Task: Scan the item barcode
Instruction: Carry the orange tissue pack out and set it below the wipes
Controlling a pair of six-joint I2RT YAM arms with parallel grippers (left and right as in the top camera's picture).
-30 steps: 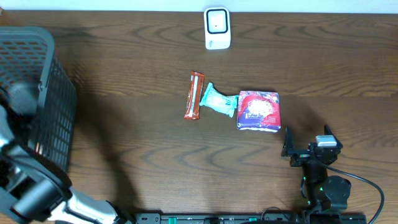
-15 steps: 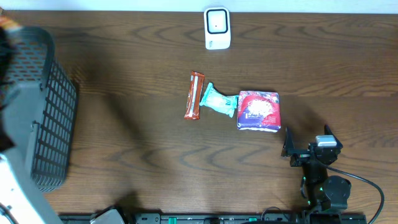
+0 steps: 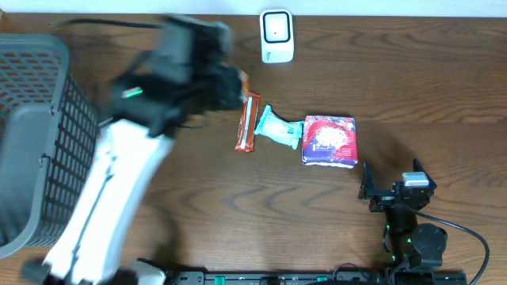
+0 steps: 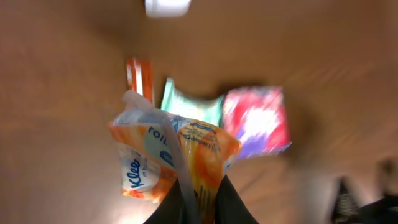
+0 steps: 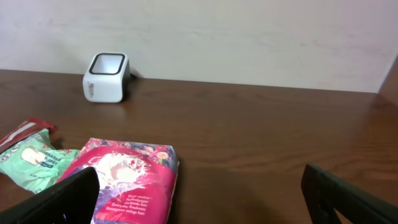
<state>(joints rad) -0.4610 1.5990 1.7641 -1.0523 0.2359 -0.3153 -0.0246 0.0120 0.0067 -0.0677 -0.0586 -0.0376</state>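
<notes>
We had the left gripper (image 4: 200, 198) clamped on the orange tissue pack (image 4: 171, 158), which stood up out of its jaws. The bar (image 4: 139, 76), the green packet (image 4: 189, 107) and the red pack (image 4: 256, 119) lay on the table (image 4: 56, 93) beyond those jaws, with the scanner (image 4: 166, 6) farther off past them. The right gripper (image 5: 202, 196) had its jaws wide apart on nothing, the red pack just ahead and to their left, the scanner well beyond.
</notes>
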